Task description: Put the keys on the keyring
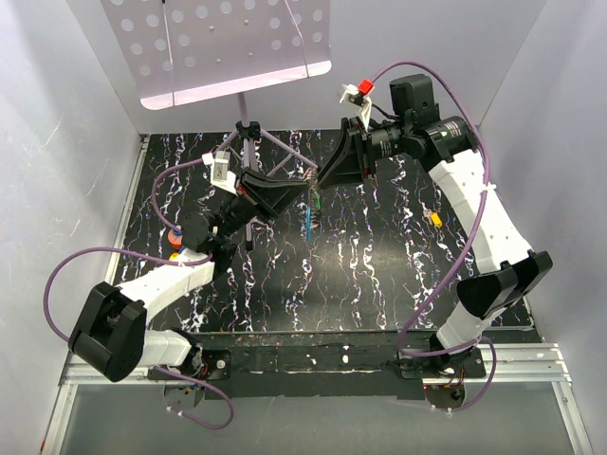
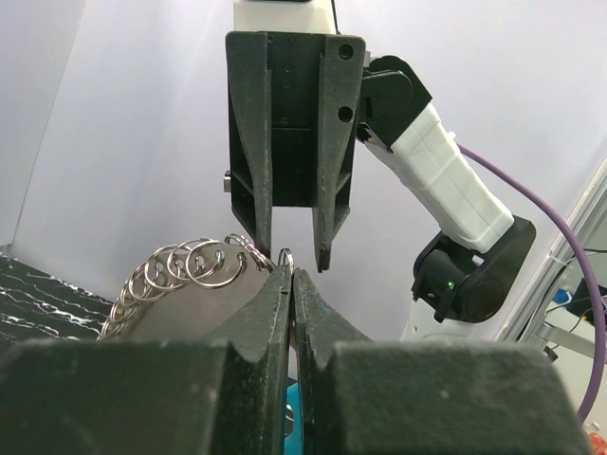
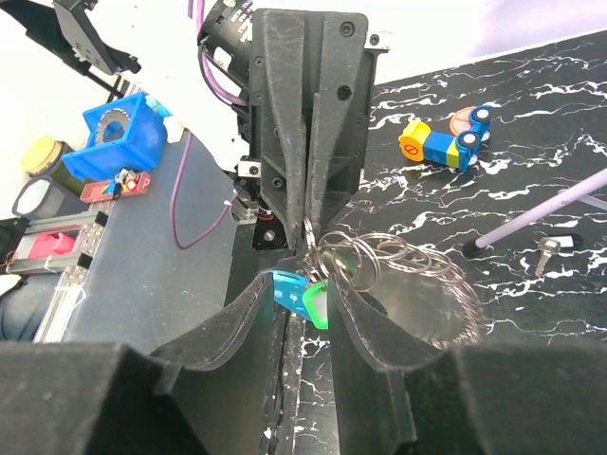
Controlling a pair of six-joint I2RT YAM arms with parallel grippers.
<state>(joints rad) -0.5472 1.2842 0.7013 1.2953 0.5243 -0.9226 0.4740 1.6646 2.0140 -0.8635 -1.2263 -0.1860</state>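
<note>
My left gripper is shut on the keyring, a thin silvery loop held up in the air. A chain of further rings hangs off it to the left. A blue tag and the key's green head dangle from the loop. My right gripper faces the left one tip to tip. Its fingers stand apart with the tag and green head beyond their tips. In the top view both grippers meet above mid-table.
A purple tripod stand with a perforated plate rises behind the grippers. Toy blocks lie at the table's left side, a small yellow piece at the right. A small metal item lies by a tripod leg.
</note>
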